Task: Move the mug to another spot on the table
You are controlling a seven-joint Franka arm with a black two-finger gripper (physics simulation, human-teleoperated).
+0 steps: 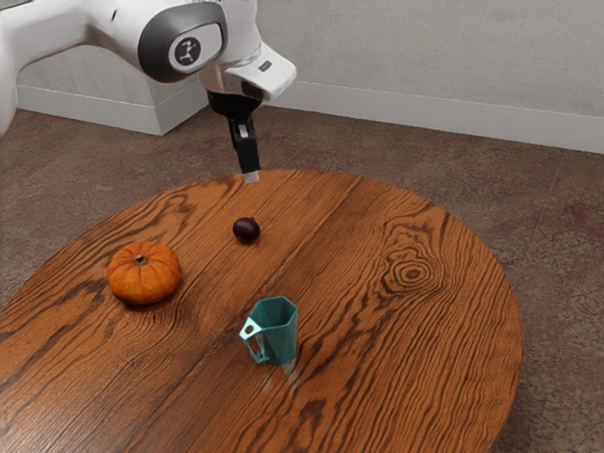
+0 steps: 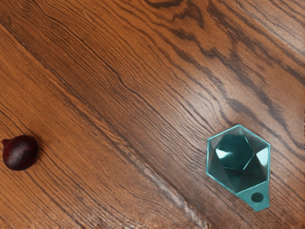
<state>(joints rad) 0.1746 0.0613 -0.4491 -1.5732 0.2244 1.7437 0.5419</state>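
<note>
- Glossy white rounded arm shell [image 1: 66, 28], smooth segments.
- Grey joint cap [image 1: 162, 38] bearing a black disc with a white emblem.
- White boxy hand housing [image 1: 260, 75].
- Narrow black gripper [image 1: 249, 174], pale tip.

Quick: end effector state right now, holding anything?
End effector: open or shut cannot be told; holding nothing, the mug stands apart from it on the table.

The black two-finger gripper [image 1: 250, 173] hangs in open air above the round wooden table [image 1: 406, 283], nothing touching it. Below and a little ahead of it lies a small dark-red round fruit [image 1: 246, 229]. Farther ahead the teal faceted mug [image 1: 274, 330] stands alone, with bare wood between the two. An orange pumpkin [image 1: 143, 273] sits off toward the exterior view's left, well apart from both.
</note>
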